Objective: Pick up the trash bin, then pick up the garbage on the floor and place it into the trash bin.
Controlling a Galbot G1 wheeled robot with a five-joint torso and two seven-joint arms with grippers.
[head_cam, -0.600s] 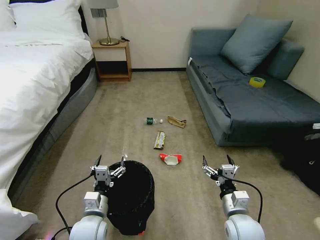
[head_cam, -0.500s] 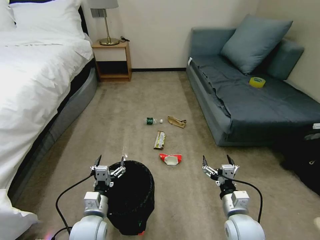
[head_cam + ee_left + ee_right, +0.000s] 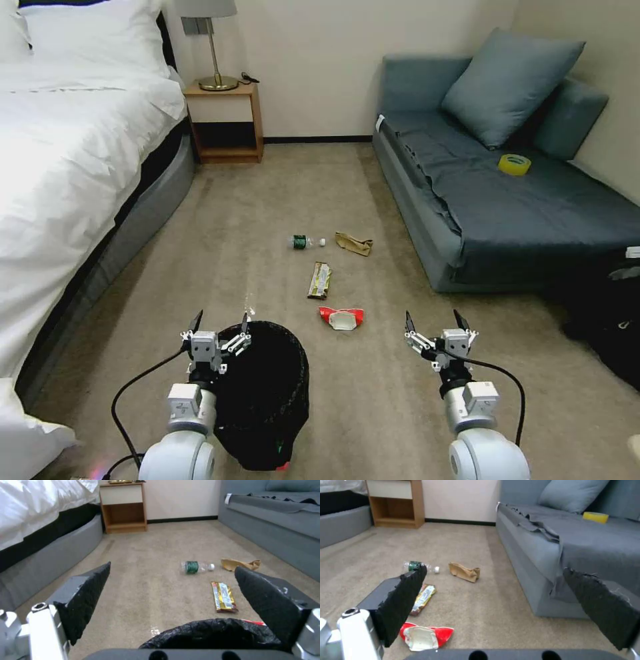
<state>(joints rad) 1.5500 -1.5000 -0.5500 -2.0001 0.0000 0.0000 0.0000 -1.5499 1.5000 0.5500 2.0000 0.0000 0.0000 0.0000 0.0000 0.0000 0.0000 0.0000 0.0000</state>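
The left claw (image 3: pixel 219 325) hung open over the near-left rim of the trash bin (image 3: pixel 267 393) on the floor, apparently poised to grab it, while the right claw (image 3: pixel 433 325) waited open near the garbage (image 3: pixel 341 318) scattered farther off.

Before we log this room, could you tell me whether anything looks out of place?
Four litter pieces lie on the carpet: a red-and-white wrapper, a gold snack wrapper, crumpled brown paper and a small bottle. A yellow tape roll sits oddly on the sofa.
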